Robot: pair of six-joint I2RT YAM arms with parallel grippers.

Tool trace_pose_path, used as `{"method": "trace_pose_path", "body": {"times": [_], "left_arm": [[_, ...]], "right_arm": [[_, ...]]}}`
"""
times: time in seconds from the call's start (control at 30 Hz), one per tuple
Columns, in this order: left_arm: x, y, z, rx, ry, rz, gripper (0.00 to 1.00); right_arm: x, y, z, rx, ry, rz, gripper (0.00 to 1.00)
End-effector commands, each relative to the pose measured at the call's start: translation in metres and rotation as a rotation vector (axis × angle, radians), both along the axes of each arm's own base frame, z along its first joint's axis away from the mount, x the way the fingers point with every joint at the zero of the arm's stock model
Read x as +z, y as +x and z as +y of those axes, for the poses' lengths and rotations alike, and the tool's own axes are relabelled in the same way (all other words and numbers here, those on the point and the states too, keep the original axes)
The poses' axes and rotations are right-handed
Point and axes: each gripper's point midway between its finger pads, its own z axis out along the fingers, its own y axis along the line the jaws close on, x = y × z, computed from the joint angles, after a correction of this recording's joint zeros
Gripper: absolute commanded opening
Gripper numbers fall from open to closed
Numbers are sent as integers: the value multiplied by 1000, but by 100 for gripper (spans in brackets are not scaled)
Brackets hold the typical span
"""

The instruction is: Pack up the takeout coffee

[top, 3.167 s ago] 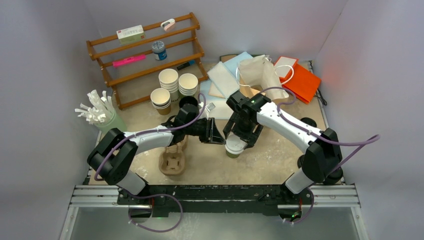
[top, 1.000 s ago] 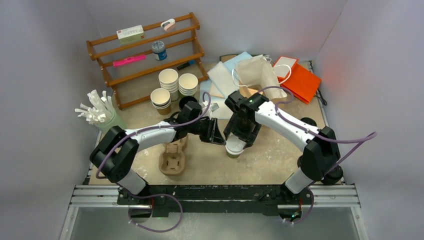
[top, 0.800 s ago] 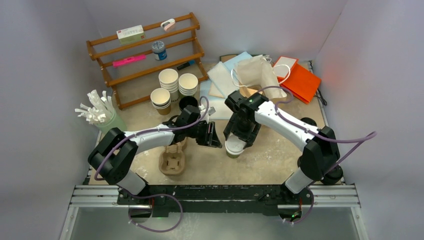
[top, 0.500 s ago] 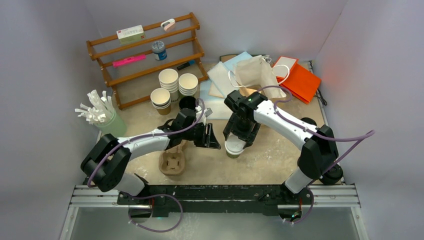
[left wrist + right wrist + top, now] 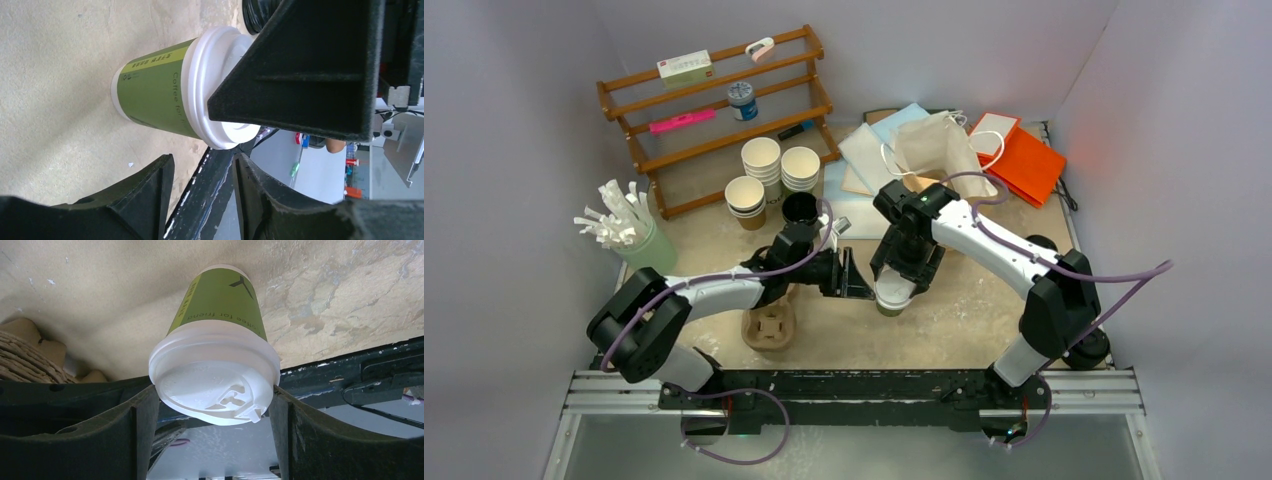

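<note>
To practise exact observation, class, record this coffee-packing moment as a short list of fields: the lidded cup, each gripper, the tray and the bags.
cup: green lidded cup, upright on the table
right gripper: closed on the cup's white lid, one finger on each side
left gripper: open, level with the cup's lid, gripping nothing
tray: pulp tray, near the left arm, no cup in it
bags: brown paper bag and orange bag at the far right
packing: cup not yet in a bag

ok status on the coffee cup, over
Right gripper jaws shut on green paper cup with white plastic lid, upright on table. Left gripper open, empty, close beside the lid. Nothing else crowding it.
</note>
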Motion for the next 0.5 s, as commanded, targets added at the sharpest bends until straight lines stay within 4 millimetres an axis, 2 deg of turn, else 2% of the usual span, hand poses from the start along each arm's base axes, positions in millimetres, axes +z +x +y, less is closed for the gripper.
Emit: {"method": "trace_pose_path", "body": {"times": [0.0, 0.17, 0.47], "left_arm": [[16, 2, -8, -20, -61, -37, 48], [7, 5, -7, -16, -25, -17, 36], [4, 8, -15, -22, -46, 12, 35]], "right_arm": [[-35, -9, 13, -65, 16, 110, 76], [-29, -5, 13, -107, 8, 99, 79], [-32, -8, 13, -116, 10, 113, 79]]}}
